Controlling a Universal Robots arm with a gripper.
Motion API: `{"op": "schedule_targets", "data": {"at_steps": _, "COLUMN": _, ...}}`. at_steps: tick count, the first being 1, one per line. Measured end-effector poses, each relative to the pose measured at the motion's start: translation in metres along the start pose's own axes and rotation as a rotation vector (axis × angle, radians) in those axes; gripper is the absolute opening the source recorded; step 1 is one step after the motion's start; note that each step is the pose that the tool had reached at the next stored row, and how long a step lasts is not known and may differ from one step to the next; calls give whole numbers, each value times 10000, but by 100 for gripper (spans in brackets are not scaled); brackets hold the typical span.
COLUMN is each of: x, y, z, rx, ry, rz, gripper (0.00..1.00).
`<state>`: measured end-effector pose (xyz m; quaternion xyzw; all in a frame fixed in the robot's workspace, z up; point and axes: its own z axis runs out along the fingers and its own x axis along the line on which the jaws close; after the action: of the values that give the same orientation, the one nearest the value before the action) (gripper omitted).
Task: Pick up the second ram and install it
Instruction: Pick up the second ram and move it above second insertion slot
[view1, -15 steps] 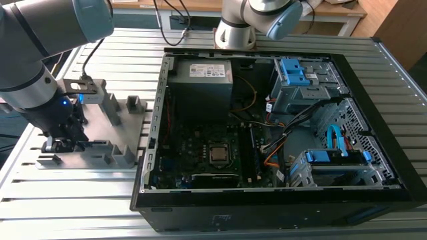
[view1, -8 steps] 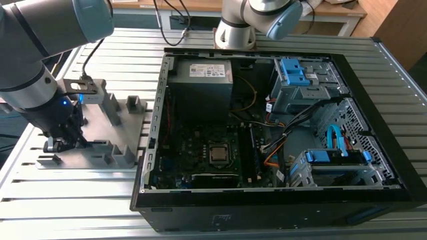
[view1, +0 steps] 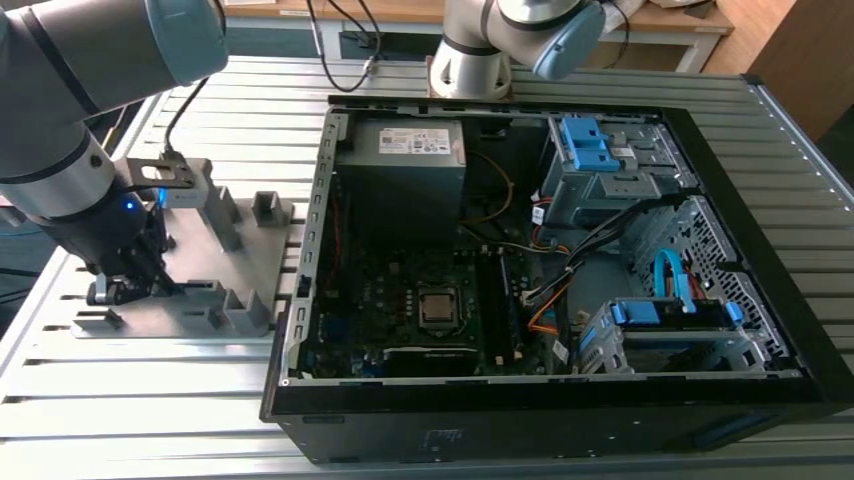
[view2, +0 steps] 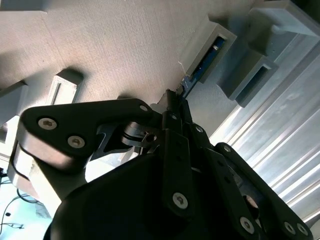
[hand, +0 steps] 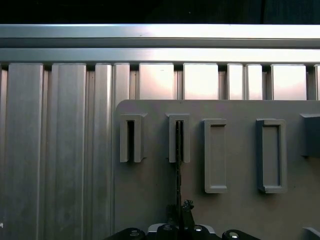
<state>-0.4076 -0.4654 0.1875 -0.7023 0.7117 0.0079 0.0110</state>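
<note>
The gripper (view1: 131, 287) sits low over the grey holder tray (view1: 200, 245) beside the open computer case (view1: 441, 435), fingers closed on the near end of the second ram (hand: 178, 170), which stands on edge in a slotted block (hand: 171, 145).

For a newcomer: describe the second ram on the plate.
At the exterior view's left, beside the open computer case, lies a grey plate with slotted blocks. The second ram is the thin dark stick on edge in one block; it alone runs out of its slot to the tool.
</note>
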Motion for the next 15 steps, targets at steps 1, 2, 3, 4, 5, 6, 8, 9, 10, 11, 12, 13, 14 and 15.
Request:
{"op": "schedule_targets", "data": {"at_steps": 1, "x": 0, "y": 0, "z": 1, "rx": 0, "ry": 0, "rz": 0, "gripper": 14}}
{"op": "schedule_targets", "data": {"at_steps": 2, "x": 0, "y": 0, "z": 1, "rx": 1, "ry": 0, "rz": 0, "gripper": 14}}
{"op": "schedule_targets", "data": {"at_steps": 3, "x": 0, "y": 0, "z": 1, "rx": 0, "ry": 0, "rz": 0, "gripper": 14}}
{"op": "schedule_targets", "data": {"at_steps": 4, "x": 0, "y": 0, "z": 1, "rx": -1, "ry": 0, "rz": 0, "gripper": 14}}
{"op": "schedule_targets", "data": {"at_steps": 5, "x": 0, "y": 0, "z": 1, "rx": 0, "ry": 0, "rz": 0, "gripper": 14}}
{"op": "schedule_targets", "data": {"at_steps": 6, "x": 0, "y": 0, "z": 2, "rx": 0, "ry": 0, "rz": 0, "gripper": 14}}
{"op": "schedule_targets", "data": {"at_steps": 8, "x": 0, "y": 0, "z": 2, "rx": 1, "ry": 0, "rz": 0, "gripper": 14}}
{"op": "schedule_targets", "data": {"at_steps": 9, "x": 0, "y": 0, "z": -2, "rx": 2, "ry": -2, "rz": 0, "gripper": 14}}
{"op": "schedule_targets", "data": {"at_steps": 10, "x": -1, "y": 0, "z": -9, "rx": 5, "ry": -3, "rz": 1, "gripper": 14}}
{"op": "schedule_targets", "data": {"at_steps": 11, "x": -1, "y": 0, "z": -22, "rx": 2, "ry": -2, "rz": 0, "gripper": 14}}
{"op": "schedule_targets", "data": {"at_steps": 12, "x": -1, "y": 0, "z": -38, "rx": 0, "ry": -1, "rz": 1, "gripper": 14}}
{"op": "schedule_targets", "data": {"at_steps": 13, "x": -2, "y": 0, "z": -54, "rx": 1, "ry": -1, "rz": 1, "gripper": 14}}
{"op": "schedule_targets", "data": {"at_steps": 14, "x": -2, "y": 0, "z": -73, "rx": 0, "ry": -1, "rz": 0, "gripper": 14}}
{"op": "schedule_targets", "data": {"at_steps": 15, "x": -2, "y": 0, "z": -86, "rx": 1, "ry": -1, "rz": 1, "gripper": 14}}
